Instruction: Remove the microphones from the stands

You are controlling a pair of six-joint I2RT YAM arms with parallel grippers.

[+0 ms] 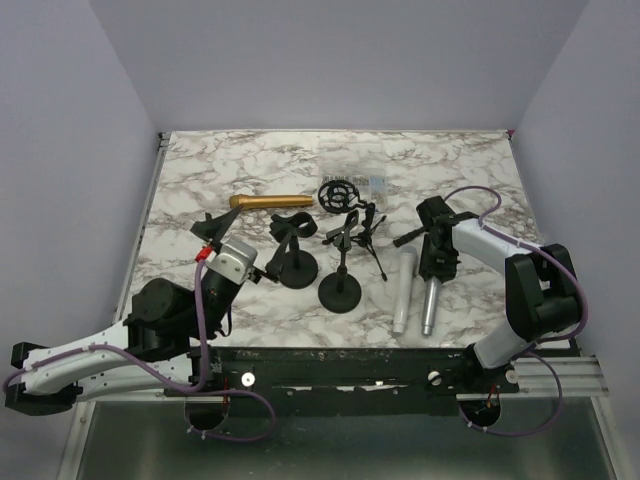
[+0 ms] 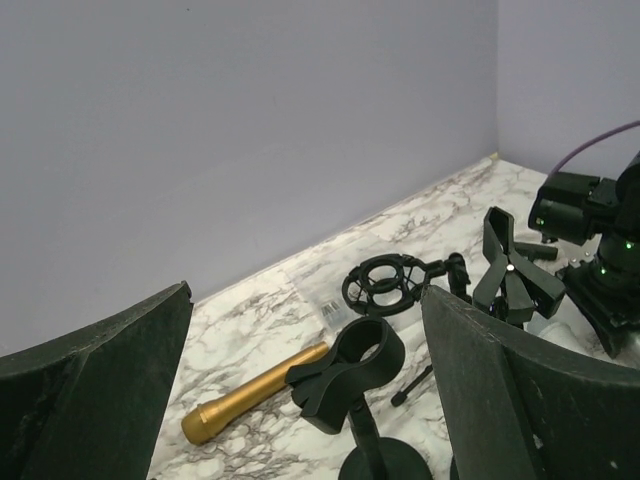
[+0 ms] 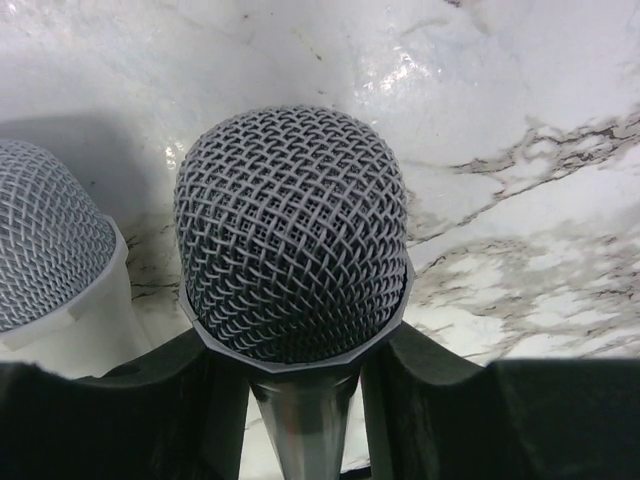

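Grey microphone (image 1: 428,310) is found out of the stands, low at the right of the marble table (image 1: 200,170), just beside the white microphone (image 1: 403,290). Contact with the marble can't be confirmed. Its handle is pinched by the right gripper (image 3: 300,350) just under the collar of the mesh grille (image 3: 290,230). Left gripper (image 2: 308,298) is spread wide, with nothing held, facing an empty stand clip (image 2: 345,375).

Handling, as judged:
- The body is rigid, probably metal and head-heavy.
- The smooth tapered handle is likely to slip or pivot if gripped far from the head.
- The grille is expected to dent and is best not squeezed.
- The hold near the collar is considered right.
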